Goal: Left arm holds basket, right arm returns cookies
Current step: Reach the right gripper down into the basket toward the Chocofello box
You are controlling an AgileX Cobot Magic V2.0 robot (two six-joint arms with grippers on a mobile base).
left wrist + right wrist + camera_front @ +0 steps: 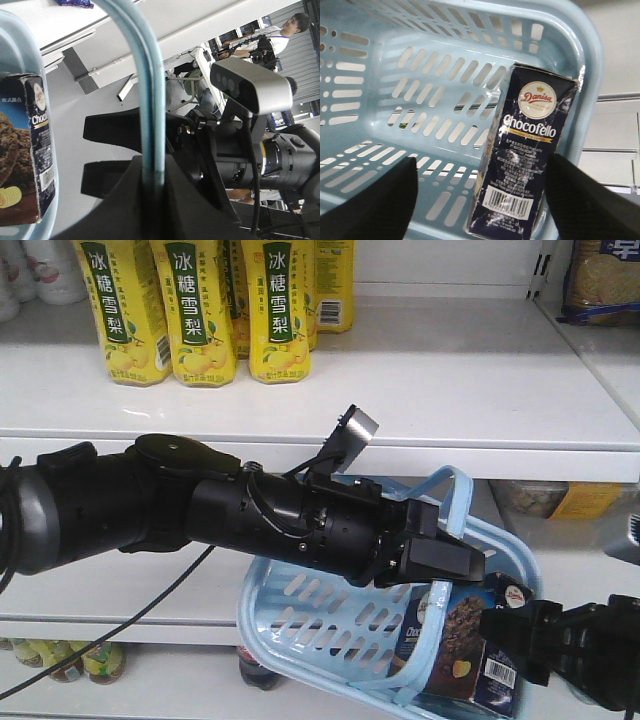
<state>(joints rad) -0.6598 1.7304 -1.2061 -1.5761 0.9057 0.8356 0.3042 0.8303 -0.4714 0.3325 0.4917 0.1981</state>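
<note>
The light blue basket (320,625) hangs tilted in front of the shelves. My left gripper (445,562) is shut on one of its loop handles (150,100), which runs straight through the closed jaws of my left gripper (152,172). The navy Chocofello cookies box (530,160) stands upright in the basket's corner (468,640). My right gripper (481,165) is open just short of the box. The box sits close to the right finger (592,197) and well apart from the left finger (372,200). From the front, my right gripper (505,625) reaches in from the lower right.
Yellow drink cartons (200,310) stand on the upper white shelf (450,390), a snack bag (600,280) at its far right. Bottles (60,660) sit on the lower shelf. A person (287,30) stands in the background of the left wrist view.
</note>
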